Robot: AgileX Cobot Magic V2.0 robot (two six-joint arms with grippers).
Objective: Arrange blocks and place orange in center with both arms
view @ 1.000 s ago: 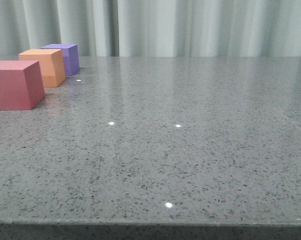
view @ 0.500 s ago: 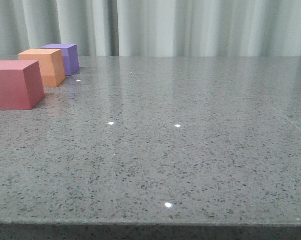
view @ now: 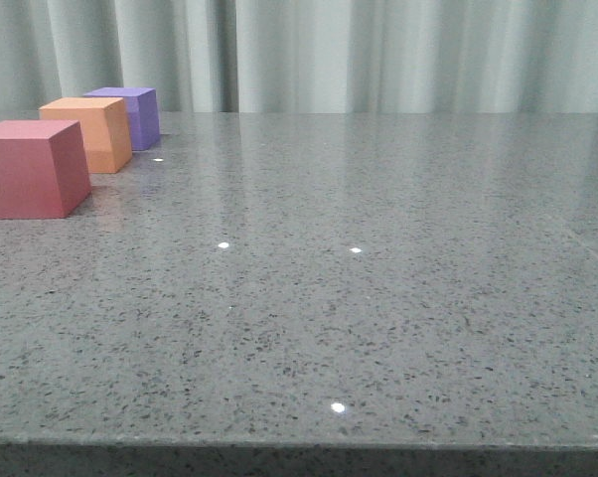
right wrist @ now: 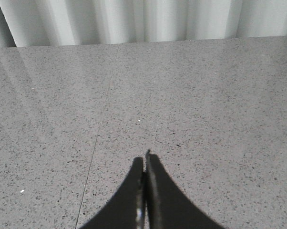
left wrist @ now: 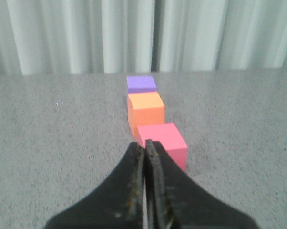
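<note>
Three cubes stand in a row at the far left of the table: the red-pink cube (view: 33,167) nearest, the orange cube (view: 90,132) in the middle, the purple cube (view: 130,114) farthest. The left wrist view shows the same row: red-pink (left wrist: 163,144), orange (left wrist: 146,112), purple (left wrist: 141,84). My left gripper (left wrist: 145,143) is shut and empty, its tips just short of the red-pink cube. My right gripper (right wrist: 144,157) is shut and empty over bare table. Neither gripper shows in the front view.
The grey speckled table (view: 359,298) runs to a front edge at the bottom of the front view. Pale curtains (view: 378,50) hang behind it. A thin seam line (right wrist: 93,157) crosses the tabletop in the right wrist view.
</note>
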